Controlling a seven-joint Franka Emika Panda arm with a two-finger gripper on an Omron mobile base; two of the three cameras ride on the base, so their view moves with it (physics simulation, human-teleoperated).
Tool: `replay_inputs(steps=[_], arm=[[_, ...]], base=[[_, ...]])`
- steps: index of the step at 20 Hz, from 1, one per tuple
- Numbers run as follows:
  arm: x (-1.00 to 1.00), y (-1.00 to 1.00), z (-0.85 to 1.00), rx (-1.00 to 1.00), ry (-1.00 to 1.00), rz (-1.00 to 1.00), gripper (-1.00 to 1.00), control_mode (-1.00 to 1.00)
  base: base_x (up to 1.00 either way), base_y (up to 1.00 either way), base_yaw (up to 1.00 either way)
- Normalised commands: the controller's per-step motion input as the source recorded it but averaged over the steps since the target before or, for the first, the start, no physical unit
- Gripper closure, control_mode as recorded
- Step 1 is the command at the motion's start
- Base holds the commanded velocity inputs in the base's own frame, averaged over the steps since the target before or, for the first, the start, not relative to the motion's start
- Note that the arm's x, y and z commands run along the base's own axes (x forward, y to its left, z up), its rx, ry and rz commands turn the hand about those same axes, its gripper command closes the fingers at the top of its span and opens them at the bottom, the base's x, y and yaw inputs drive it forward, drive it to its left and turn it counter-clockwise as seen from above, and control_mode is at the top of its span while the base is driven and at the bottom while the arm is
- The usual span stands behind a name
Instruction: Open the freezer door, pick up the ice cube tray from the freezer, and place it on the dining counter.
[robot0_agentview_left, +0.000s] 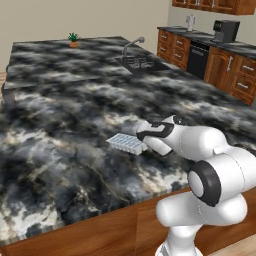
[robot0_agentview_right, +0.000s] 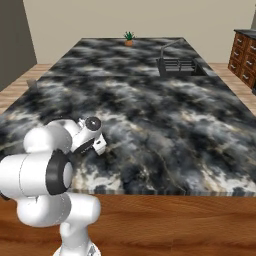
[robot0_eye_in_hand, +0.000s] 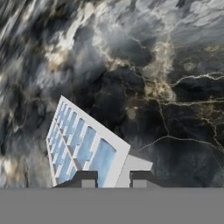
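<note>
Black marble surface (robot0_agentview_left: 60, 100) lies under my hand (robot0_eye_in_hand: 113, 180), which pinches the ice cube tray's (robot0_eye_in_hand: 81, 144) near rim; I should lower it flat before letting go.

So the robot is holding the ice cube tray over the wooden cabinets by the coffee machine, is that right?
Not quite. The pincer grips the ice cube tray by one edge, but over the dining counter of black marble, near its front edge. The left base view shows the wooden cabinets far off at the back right.
</note>
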Motion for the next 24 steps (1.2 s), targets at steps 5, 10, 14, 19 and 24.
replay_inputs(steps=[5,10,14,19,24], arm=[[0.04,0.0,0.0,0.0,0.0,0.0,-1.0,-1.0],[0.0,0.0,0.0,0.0,0.0,0.0,-1.0,-1.0],[0.02,0.0,0.04,0.0,0.01,0.0,-1.0,-1.0],[0.0,0.0,0.4,-0.03,0.05,0.0,-1.0,-1.0],[0.0,0.0,0.74,-0.04,0.08,0.0,-1.0,-1.0]], base=[[0.0,0.0,0.0],[0.0,0.0,0.0],[0.0,0.0,0.0],[0.0,0.0,0.0],[0.0,0.0,0.0]])
